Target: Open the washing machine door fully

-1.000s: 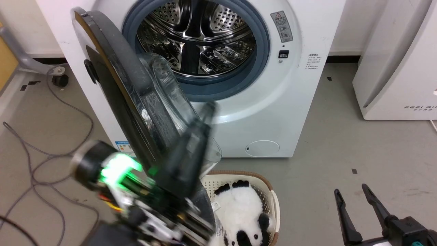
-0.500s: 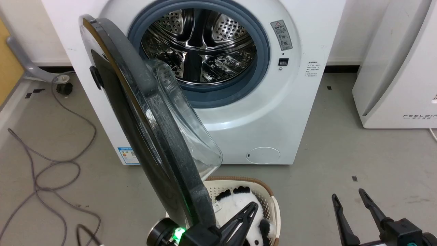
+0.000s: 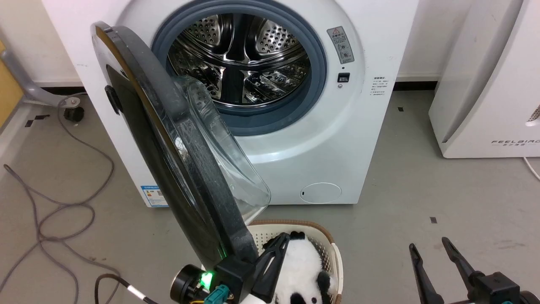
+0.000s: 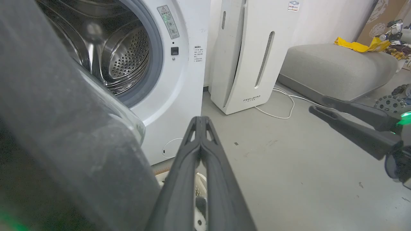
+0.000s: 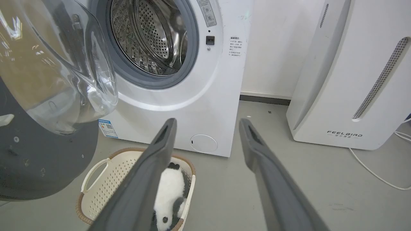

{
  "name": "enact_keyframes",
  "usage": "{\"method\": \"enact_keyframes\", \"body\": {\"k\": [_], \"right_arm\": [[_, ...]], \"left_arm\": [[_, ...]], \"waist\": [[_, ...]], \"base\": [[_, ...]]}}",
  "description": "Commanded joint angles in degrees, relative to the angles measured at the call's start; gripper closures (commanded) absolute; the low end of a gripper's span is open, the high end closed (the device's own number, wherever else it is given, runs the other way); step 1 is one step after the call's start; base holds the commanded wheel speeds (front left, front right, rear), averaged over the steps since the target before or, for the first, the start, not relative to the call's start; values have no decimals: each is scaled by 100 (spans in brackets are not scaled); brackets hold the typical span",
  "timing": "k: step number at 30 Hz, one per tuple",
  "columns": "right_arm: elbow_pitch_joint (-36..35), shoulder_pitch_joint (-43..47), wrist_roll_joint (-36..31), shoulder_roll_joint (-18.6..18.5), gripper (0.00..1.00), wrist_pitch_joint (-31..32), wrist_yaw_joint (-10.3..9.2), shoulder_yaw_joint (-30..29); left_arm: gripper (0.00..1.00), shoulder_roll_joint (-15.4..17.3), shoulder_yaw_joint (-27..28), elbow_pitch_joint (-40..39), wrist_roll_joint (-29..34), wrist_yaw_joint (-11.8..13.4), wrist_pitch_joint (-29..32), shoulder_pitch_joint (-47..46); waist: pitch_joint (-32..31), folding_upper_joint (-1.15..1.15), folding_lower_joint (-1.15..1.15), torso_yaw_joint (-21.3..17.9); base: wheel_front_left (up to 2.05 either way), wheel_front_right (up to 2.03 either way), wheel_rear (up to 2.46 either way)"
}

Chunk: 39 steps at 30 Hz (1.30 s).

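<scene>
- Laundry basket (image 3: 334, 253): cream, perforated, brown rim; on the floor just in front of the washing machine (image 3: 371, 126), under the free edge of the door (image 3: 168, 139).
- Plush panda (image 3: 301, 266): black and white, lying in the basket.
- White appliance (image 3: 485, 84): slanted front, lettered low down; stands to the right of the machine, apart from it.
- Grey cable (image 3: 63, 207): loops over the floor to the left of the door, near a caster wheel (image 3: 74, 114).
- Left gripper (image 4: 199, 123): fingers pressed together with nothing between them; it sits just beside the door's free edge, above the basket. Contact with the door cannot be told.
- Right gripper (image 3: 428, 244): fingers spread, empty, well to the right over bare floor.
- Door, position: hinged at the machine's left side and swung out from the front, roughly edge-on to the head view.
- Door, axis: the disc runs from the upper left by the machine down toward the basket; the black outer face turns left, and the glass bowl (image 3: 219, 160) bulges right.
- Door, looks: glossy black ring, thick dark rim, clear domed glass.
- Drum (image 3: 240, 55): steel, perforated, uncovered inside a grey gasket (image 3: 274, 114).
</scene>
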Motion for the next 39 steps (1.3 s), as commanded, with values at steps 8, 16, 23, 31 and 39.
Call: {"method": "enact_keyframes", "body": {"k": [8,16,23,31,39], "right_arm": [[77,95,94,21,0,-67,5,-50],[156,36,108,21,0,-64,5,-113],[224,-14,134,21,0,-97,5,-191],[271,-50,169,21,0,-114,5,-294],[312,-46,215,22,0,-150,5,-375]], "left_arm": [[100,-45,122,123,-165,161,-180,25],[100,-96,291,77,-324,426,-383,232],[100,-84,343,-203,-329,599,-561,422],[100,-1,475,-513,-335,767,-697,650],[100,201,862,-541,-397,988,-786,856]], "waist": [[13,0,0,130],[38,0,0,521],[90,0,0,1090],[116,0,0,1747],[90,0,0,2159]], "base": [[0,0,0],[0,0,0],[0,0,0],[0,0,0],[0,0,0]]}}
